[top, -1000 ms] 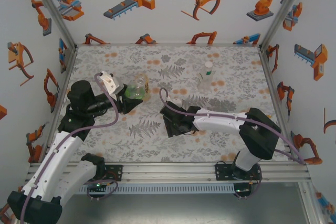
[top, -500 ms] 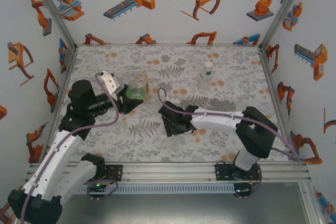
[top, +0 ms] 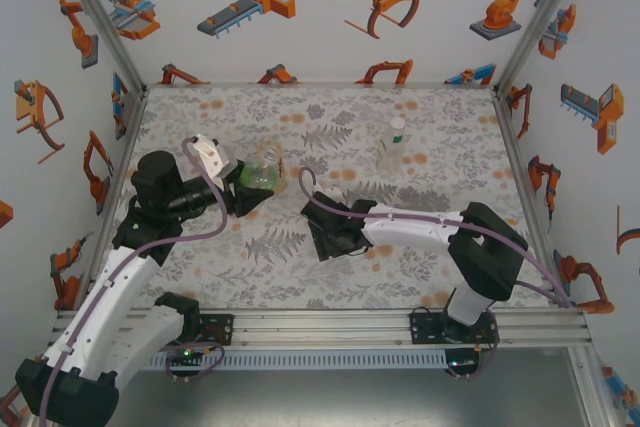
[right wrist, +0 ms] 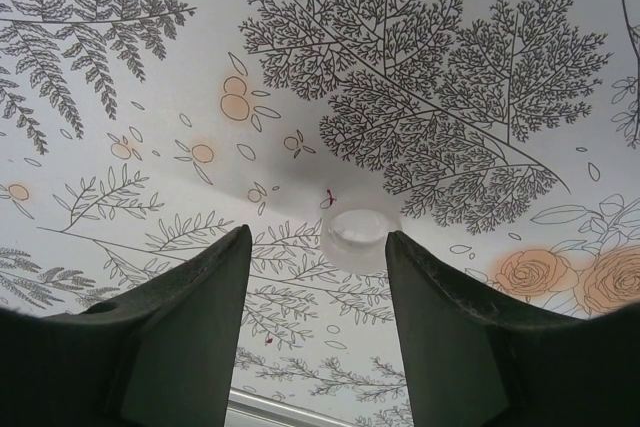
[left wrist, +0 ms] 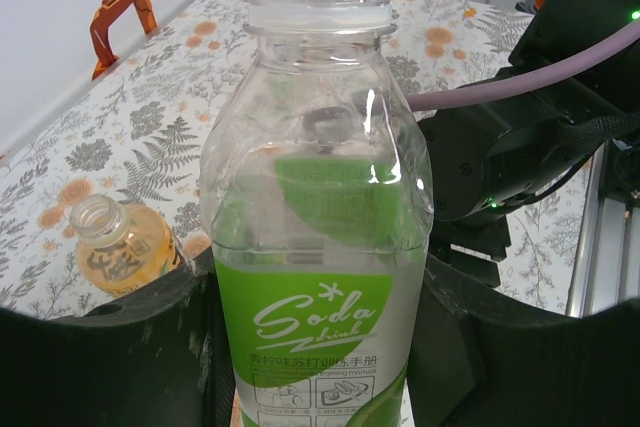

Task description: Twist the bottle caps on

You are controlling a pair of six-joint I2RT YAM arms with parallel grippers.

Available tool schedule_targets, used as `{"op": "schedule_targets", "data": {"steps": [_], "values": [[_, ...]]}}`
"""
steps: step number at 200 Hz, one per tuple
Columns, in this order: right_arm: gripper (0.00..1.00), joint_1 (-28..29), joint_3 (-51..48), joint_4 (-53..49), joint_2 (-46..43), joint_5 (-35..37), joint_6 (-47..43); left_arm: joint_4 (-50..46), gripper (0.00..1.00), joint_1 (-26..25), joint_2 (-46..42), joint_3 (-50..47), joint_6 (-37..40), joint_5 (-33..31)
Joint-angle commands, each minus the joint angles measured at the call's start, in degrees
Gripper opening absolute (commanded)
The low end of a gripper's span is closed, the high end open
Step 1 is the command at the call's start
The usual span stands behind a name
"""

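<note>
The loose bottle cap, whitish and round, lies flat on the flowered table. In the right wrist view it sits just ahead of my right gripper, in the gap between its two fingers and close against one of them. That gripper is released: jaws apart, nothing in them. What has changed over the last second is small. The right arm has barely moved, its fingers still framing the cap, and nothing else has stirred. The left gripper stays clenched around the body of the green-label bottle, holding it up with its threaded neck bare and uncapped. The amber bottle stands just beside it, also open at the mouth. The slim bottle is well apart, toward the far right of the table, and I cannot tell whether its pale top is a cap. I read this as lining up for the pick. The cap is framed but not yet gripped, so no screwing has begun, and the off-centre cap could skid away when the jaws close.
</note>
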Motion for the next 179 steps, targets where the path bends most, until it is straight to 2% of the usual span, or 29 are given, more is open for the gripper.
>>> {"op": "schedule_targets", "data": {"steps": [1, 179], "values": [[0.54, -0.2, 1.3, -2.0, -1.1, 1.9, -0.8, 2.2, 0.09, 0.5, 0.2, -0.3, -0.9, 1.7], [0.54, -0.3, 0.0, -0.8, 1.8, 1.8, -0.7, 2.3, 0.09, 0.4, 0.5, -0.2, -1.1, 1.7]]}}
